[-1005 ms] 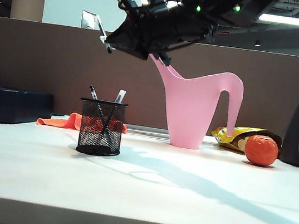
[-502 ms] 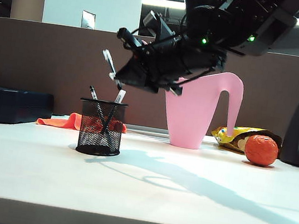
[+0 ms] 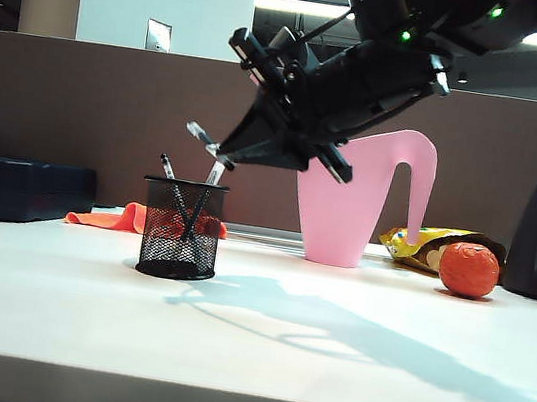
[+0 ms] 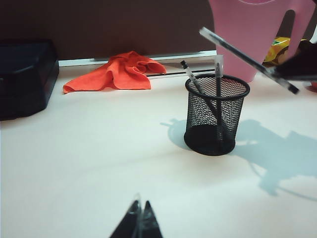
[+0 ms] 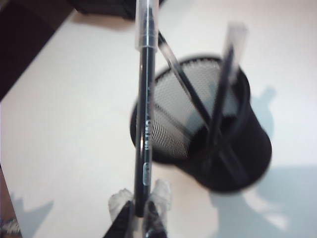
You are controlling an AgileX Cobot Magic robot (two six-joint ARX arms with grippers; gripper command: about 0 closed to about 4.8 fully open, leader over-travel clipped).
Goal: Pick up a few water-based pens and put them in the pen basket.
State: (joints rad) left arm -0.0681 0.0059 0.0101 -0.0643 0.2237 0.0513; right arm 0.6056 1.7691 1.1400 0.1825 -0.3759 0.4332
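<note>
Your right hand (image 5: 140,218) is clenched on the third pen (image 5: 144,119), holding it slanted just above the pen basket (image 3: 181,229) so its tip can drop in beside the two pens (image 3: 187,204) already inside. Your left hand (image 4: 139,223) rests closed, empty, well short of the basket.

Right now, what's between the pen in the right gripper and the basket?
Nothing: in the exterior view the pen held by the right gripper hangs over the basket, only air between them.
</note>
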